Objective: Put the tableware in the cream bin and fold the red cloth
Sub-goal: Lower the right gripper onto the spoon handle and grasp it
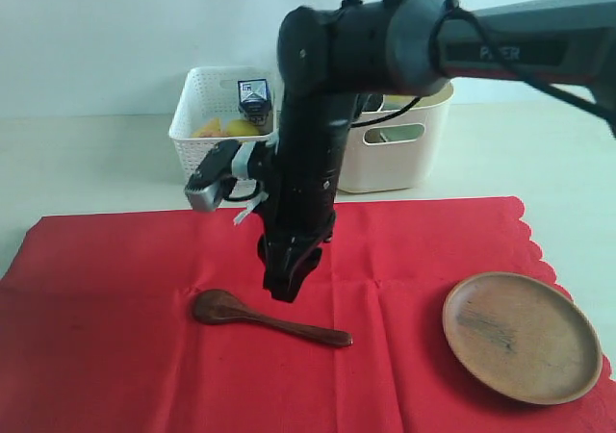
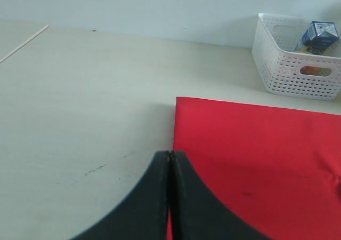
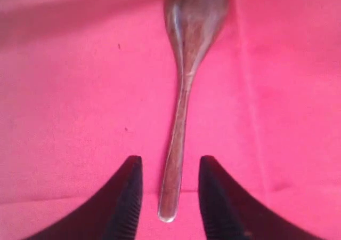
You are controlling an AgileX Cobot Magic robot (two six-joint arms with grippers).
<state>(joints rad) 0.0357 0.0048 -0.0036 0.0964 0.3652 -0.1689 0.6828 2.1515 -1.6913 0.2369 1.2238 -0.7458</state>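
Observation:
The dark wooden spoon (image 1: 260, 318) lies on the red cloth (image 1: 115, 308), its bowl toward the left. My right gripper (image 1: 284, 289) points down just above the handle. In the right wrist view it is open (image 3: 170, 162), one finger on each side of the spoon (image 3: 186, 64) handle's end, not touching it. The brown round plate (image 1: 521, 335) rests on the cloth's right part. The cream bin (image 1: 409, 164) stands behind, partly hidden by the arm. My left gripper (image 2: 170, 153) is shut on nothing, over the cloth's (image 2: 266, 154) edge. Bowl, cup, chopsticks and knife are out of view.
A white perforated basket (image 1: 217, 115) holding the blue-white milk carton (image 1: 255, 96) and yellow food stands left of the bin. That basket (image 2: 290, 72) and carton (image 2: 319, 37) also show in the left wrist view. A pale table (image 2: 80, 101) surrounds the cloth.

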